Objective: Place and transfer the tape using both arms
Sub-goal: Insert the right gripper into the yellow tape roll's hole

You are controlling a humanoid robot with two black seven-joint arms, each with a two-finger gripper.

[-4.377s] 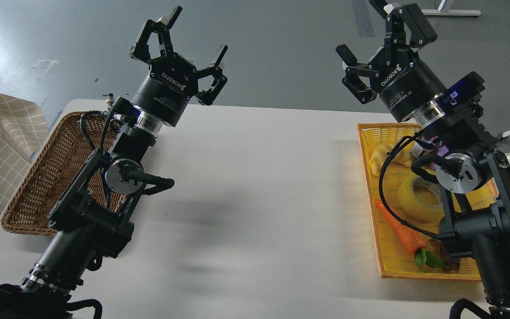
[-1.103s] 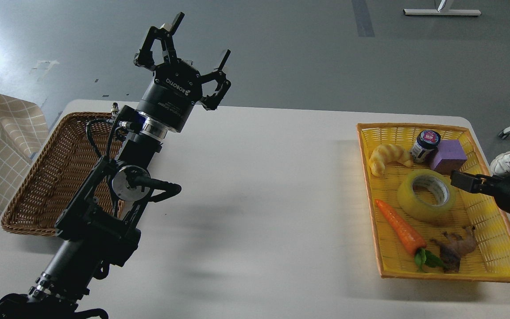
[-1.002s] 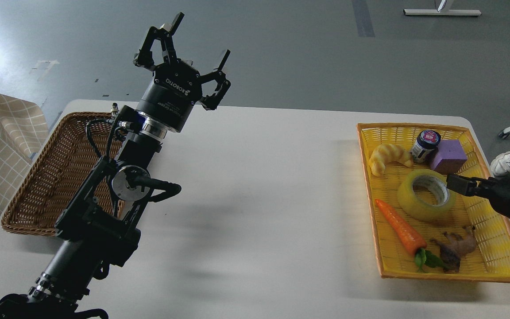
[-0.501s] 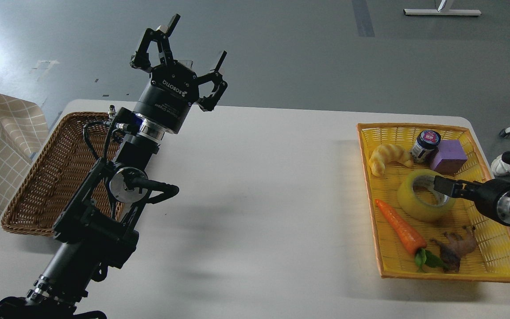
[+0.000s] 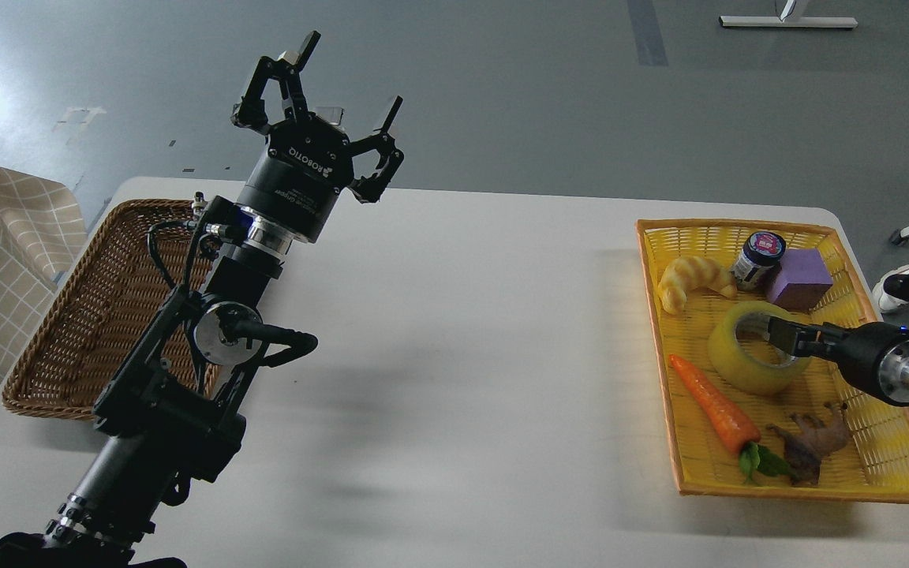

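Now, tape (image 5: 748, 359): laid flat in the yellow basket (image 5: 880, 442) by the right edge of the bench (image 5: 462, 355).
Right gripper (image 5: 782, 338): reached over the tape's hole; whether the jaws are spread or closed cannot be told.
Left gripper (image 5: 334, 79): held high near the far left corner, jaws spread wide, nothing held.
Carrot (image 5: 713, 404): seen just beside the tape.
Brown basket (image 5: 84, 315): set at the left edge.
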